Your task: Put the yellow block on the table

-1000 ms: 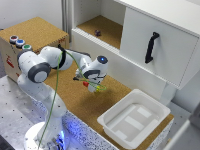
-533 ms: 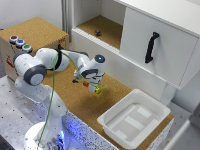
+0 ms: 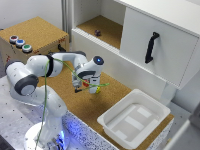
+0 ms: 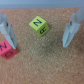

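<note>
Two fingers point(image 4: 70, 30) of the tool point(image 3: 86, 86) stand spread wide, gripping nothing — the yellow block point(image 4: 38, 26) lies between them on the cork bench point(image 3: 115, 97), touching neither. Beside one finger sits a pink block point(image 4: 7, 48), also on the cork. Farther out in the exterior view are a white tray point(image 3: 134, 117), a white cabinet point(image 3: 155, 45) with a black handle point(image 3: 151, 47), and a button box point(image 3: 30, 37).

pink block point(image 4: 7, 48) half hidden behind one of the fingers point(image 4: 6, 31) — fingers' upper parts cut off
</note>
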You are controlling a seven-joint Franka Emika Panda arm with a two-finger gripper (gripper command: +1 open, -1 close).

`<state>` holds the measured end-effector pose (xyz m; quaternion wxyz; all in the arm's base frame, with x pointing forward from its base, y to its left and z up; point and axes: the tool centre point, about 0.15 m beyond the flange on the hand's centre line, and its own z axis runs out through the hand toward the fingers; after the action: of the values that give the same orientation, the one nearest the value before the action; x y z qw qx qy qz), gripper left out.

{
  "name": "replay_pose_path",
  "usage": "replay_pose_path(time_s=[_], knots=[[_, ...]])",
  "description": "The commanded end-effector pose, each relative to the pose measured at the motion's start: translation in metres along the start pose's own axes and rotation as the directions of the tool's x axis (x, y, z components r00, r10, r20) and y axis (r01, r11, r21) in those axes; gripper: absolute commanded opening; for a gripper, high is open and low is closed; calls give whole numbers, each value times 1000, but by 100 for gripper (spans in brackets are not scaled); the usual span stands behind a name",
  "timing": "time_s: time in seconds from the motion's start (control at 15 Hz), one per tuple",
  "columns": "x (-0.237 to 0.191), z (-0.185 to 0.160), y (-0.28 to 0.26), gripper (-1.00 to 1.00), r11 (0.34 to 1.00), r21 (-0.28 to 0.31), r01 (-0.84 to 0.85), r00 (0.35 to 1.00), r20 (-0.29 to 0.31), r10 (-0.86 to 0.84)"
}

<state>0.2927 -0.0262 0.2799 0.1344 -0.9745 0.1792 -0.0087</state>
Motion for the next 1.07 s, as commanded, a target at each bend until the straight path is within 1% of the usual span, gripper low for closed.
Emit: replay_pose_path(time_s=[0.0,0.13,0.2,0.27,0.33,0.4,0.47,0.53,0.6,0.67,0.73,0.87,1.0], knots=[[5,-3,-30,100,855,-173,489,866,210,-453],[-5,8,-51,100,721,-211,659,750,258,-610],[-7,13,-56,100,678,-199,708,705,266,-657],[-6,17,-59,100,658,-191,728,684,261,-681],[-3,19,-60,100,658,-183,731,682,238,-692],[-1,21,-61,100,659,-199,725,688,216,-692],[7,25,-60,100,689,-200,697,717,178,-674],[13,28,-59,100,707,-199,679,734,161,-660],[19,29,-58,-100,725,-202,658,752,138,-644],[27,29,-56,-100,751,-197,631,775,117,-621],[34,28,-54,-100,771,-173,613,790,103,-605],[44,29,-53,-100,788,-174,590,806,78,-587],[52,32,-55,-100,793,-184,580,813,72,-578]])
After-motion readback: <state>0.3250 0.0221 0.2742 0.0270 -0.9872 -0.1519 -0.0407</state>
